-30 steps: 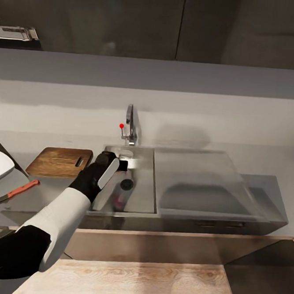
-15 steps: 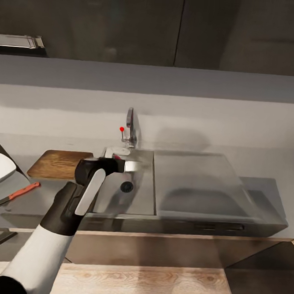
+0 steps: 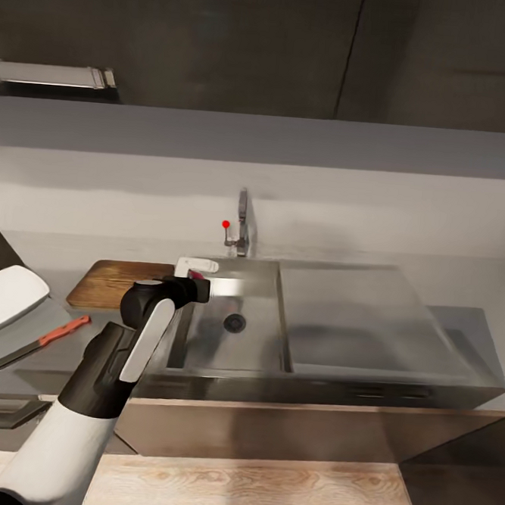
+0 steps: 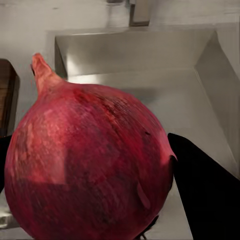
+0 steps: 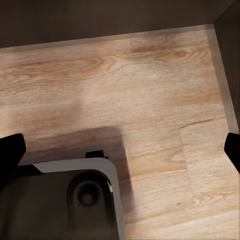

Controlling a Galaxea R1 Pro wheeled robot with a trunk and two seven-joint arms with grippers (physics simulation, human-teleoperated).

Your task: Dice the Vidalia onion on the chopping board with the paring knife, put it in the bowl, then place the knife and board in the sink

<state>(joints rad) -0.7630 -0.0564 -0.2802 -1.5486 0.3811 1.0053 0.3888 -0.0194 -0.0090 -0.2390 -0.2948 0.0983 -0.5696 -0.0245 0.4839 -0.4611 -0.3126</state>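
- While the left gripper (image 3: 198,290) is clamped on the onion (image 4: 90,165), lifted above the sink (image 3: 253,344), step one is judged nearly complete.
- Right gripper (image 5: 120,145): fingers wide apart, holding nothing.
- Pending: dicing on the board (image 3: 117,284) left of the sink, with the knife (image 3: 36,342); bowl (image 3: 5,301) transfer; returns.

The onion (image 4: 90,160) was deep red-purple with darker streaks. The sink (image 3: 253,336) was silver steel, its tap knob (image 3: 225,224) red. The chopping board (image 3: 117,284) was brown-grained, the bowl (image 3: 6,300) white, the paring knife (image 3: 33,344) orange-red-handled.
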